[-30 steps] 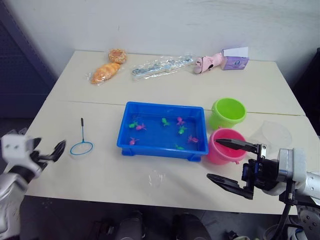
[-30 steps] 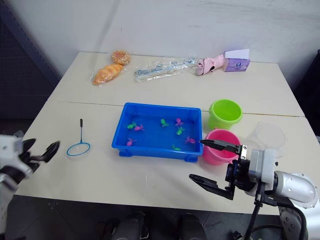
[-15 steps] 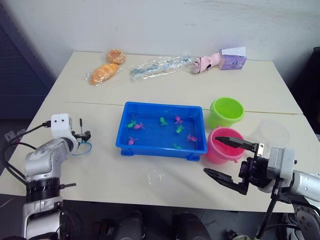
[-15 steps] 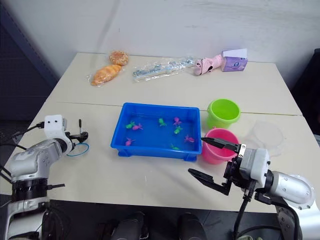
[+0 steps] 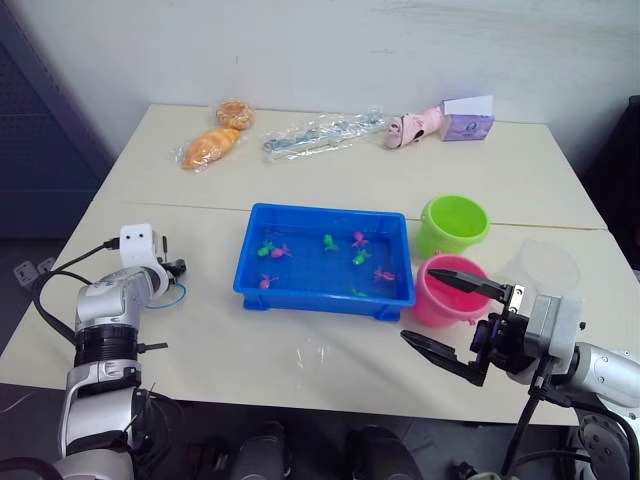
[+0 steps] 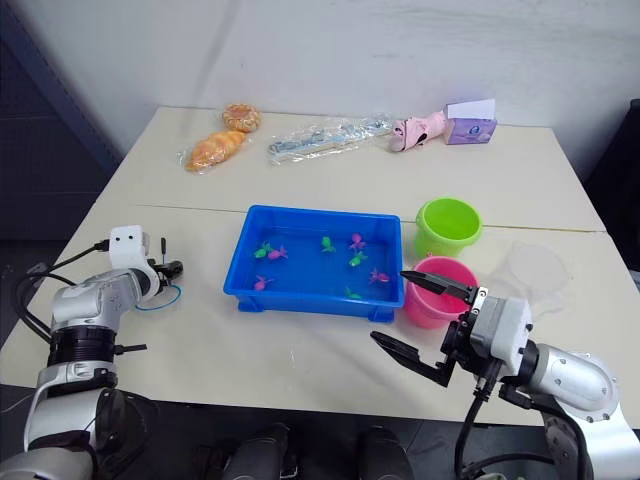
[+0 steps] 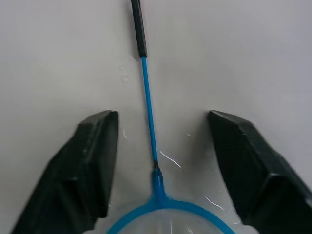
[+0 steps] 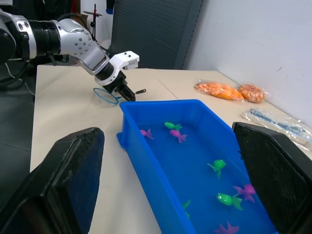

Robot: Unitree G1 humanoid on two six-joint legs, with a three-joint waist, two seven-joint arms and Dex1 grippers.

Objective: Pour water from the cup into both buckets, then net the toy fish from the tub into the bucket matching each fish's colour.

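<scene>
The left gripper (image 7: 158, 141) has swung in from the table's near-left edge and now sits low over the net (image 7: 151, 131), jaws spread either side of its thin stem, not yet clamped. The net lies left of the tub (image 5: 300, 290). The right gripper (image 5: 455, 315) waits wide open near the pink bucket (image 5: 440, 300). Netting looks about to begin.

Silver arms, white wrist blocks – black cables
</scene>
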